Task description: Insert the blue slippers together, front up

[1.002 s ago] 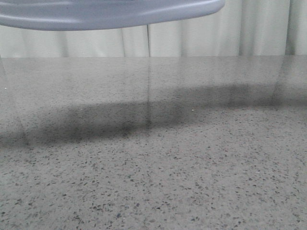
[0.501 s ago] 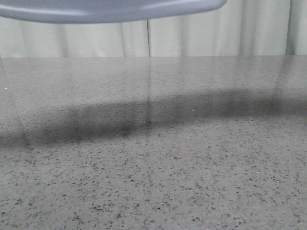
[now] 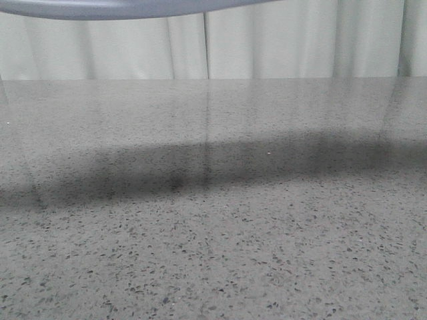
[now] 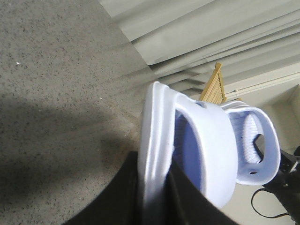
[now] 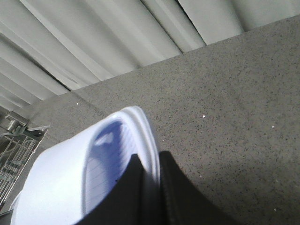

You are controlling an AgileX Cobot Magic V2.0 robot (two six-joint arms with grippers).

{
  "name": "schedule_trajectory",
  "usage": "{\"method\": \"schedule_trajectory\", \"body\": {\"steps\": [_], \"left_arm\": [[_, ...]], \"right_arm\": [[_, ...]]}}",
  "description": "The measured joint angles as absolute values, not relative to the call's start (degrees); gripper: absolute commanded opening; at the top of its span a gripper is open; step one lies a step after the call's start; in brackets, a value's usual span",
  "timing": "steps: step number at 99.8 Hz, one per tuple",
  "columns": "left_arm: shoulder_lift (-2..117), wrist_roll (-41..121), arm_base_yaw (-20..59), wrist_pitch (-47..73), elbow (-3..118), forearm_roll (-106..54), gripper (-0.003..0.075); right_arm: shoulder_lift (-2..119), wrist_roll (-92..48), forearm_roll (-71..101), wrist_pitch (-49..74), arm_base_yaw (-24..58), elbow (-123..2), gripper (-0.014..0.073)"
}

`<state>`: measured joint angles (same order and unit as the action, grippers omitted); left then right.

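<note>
Wrist views show both jaws clamping the blue slippers (image 4: 187,140); front view shows one sole's edge.

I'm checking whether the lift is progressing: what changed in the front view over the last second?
The blue slipper at the top edge rose, so only a thin sliver of its sole still shows, and its shadow on the table shifted slightly. The table and the curtain look unchanged.
</note>
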<state>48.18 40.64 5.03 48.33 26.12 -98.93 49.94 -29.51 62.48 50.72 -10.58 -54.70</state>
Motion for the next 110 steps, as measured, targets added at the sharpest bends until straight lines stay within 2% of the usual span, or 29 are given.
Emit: {"method": "schedule_trajectory", "body": {"steps": [41, 60, 110], "left_arm": [[48.2, 40.5, 5.0, 49.3, 26.1, -100.4, 0.0015], [48.2, 39.8, 5.0, 50.3, 26.1, -100.5, 0.0015], [48.2, 39.6, 5.0, 51.3, 26.1, -100.5, 0.0015]], "right_arm": [[52.7, -36.7, 73.2, 47.5, -10.6, -44.9, -0.0107], [57.3, -45.1, 81.1, 50.1, -10.7, -43.4, -0.0107], [71.4, -62.6, 88.5, 59.4, -11.8, -43.4, -0.0107]]}}
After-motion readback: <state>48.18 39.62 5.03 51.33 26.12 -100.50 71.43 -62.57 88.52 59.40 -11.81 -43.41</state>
